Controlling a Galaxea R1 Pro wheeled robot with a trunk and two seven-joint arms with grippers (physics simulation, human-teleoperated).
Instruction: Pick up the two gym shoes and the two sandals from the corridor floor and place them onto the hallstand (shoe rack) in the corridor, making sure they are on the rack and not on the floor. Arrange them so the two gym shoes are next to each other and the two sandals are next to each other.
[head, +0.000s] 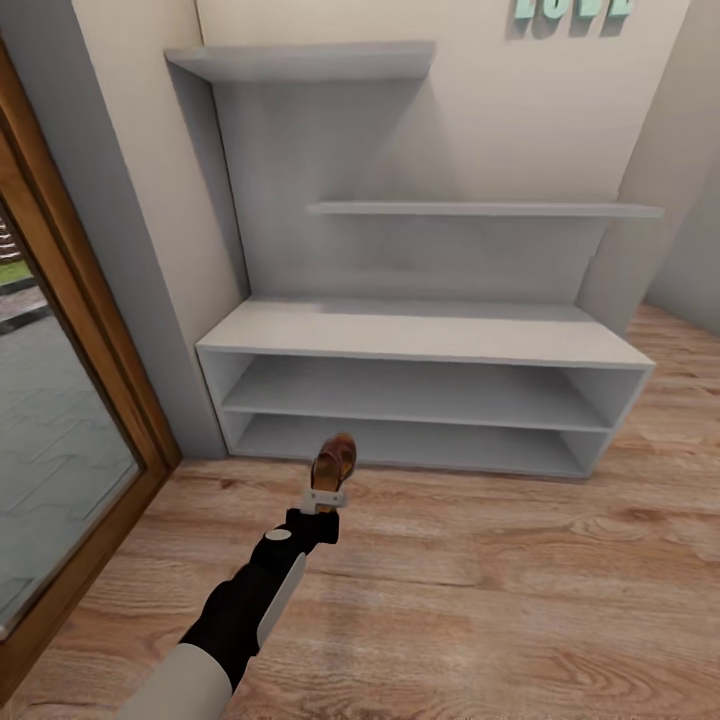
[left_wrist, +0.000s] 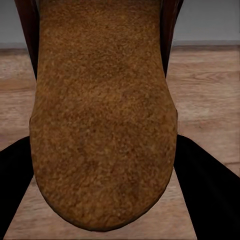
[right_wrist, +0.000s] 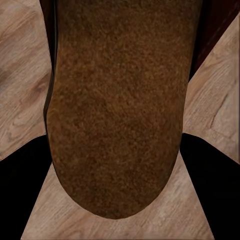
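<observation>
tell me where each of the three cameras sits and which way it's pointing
Head view: on the robot's head, looking forward and down at the hallstand and corridor floor; the left arm shows, its left end effector holding a sandal.
Left wrist view: by the left end effector, looking along dark fingers at that sandal's tan insole.
Right wrist view: by the right end effector, fingers around another sandal over floor.
Shared: both wrist views show a sandal over wood planks.

The left arm (head: 262, 590) is seen as a chunky black forearm with a long light-grey panel down one side, topped off by a small round white cap near the wrist. Closer to the body it's wrapped in a pale off-white shell. The left gripper (head: 326, 497) is finished in white-grey, while dark black fingers (left_wrist: 212, 192) are shown in both wrist views.
</observation>
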